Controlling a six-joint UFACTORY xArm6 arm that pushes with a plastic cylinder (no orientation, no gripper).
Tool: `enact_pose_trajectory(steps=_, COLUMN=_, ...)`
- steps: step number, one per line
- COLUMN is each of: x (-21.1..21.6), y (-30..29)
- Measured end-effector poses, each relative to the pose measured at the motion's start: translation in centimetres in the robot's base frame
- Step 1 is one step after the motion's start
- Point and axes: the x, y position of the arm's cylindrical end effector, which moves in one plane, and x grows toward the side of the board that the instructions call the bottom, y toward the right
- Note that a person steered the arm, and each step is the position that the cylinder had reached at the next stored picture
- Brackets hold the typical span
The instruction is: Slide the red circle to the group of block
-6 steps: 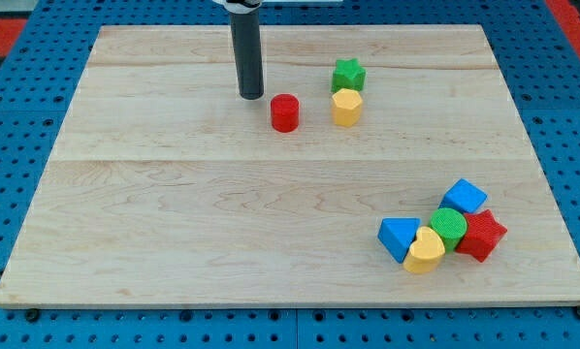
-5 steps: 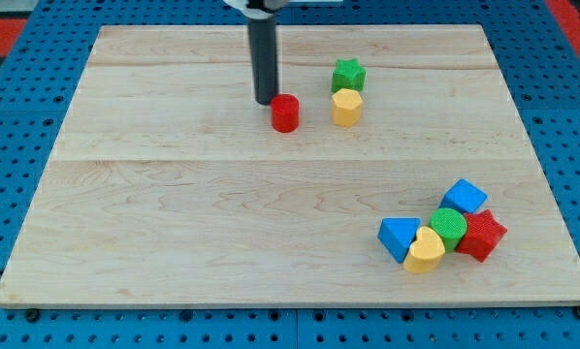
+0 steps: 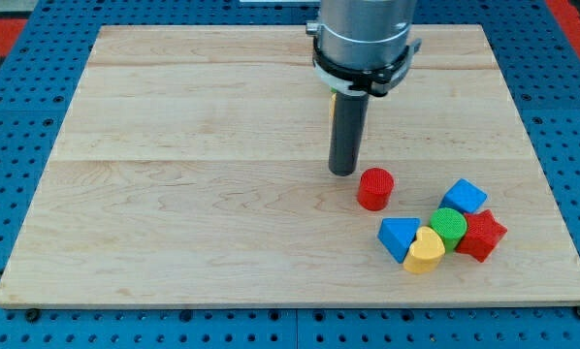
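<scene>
The red circle point(image 3: 374, 188) lies on the wooden board point(image 3: 174, 194), right of centre, a short gap up and left of the group of blocks. My tip point(image 3: 343, 172) stands just up and left of the red circle, close to it. The group at the lower right holds a blue triangle point(image 3: 398, 237), a yellow heart point(image 3: 425, 250), a green circle point(image 3: 449, 226), a red star point(image 3: 482, 235) and a blue cube point(image 3: 464, 197).
The arm's grey body point(image 3: 361, 39) covers the upper middle of the board and hides the green star and most of the yellow block there. A blue pegboard point(image 3: 18, 145) surrounds the board.
My tip has moved down and to the right, and the red circle has slid with it from the upper middle to just beside the group. The arm now hides the green star and yellow block.
</scene>
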Motion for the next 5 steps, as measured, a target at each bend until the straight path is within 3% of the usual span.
enact_pose_trajectory(steps=2, x=2.1, y=5.8)
enact_pose_trajectory(steps=5, x=3.3, y=6.6)
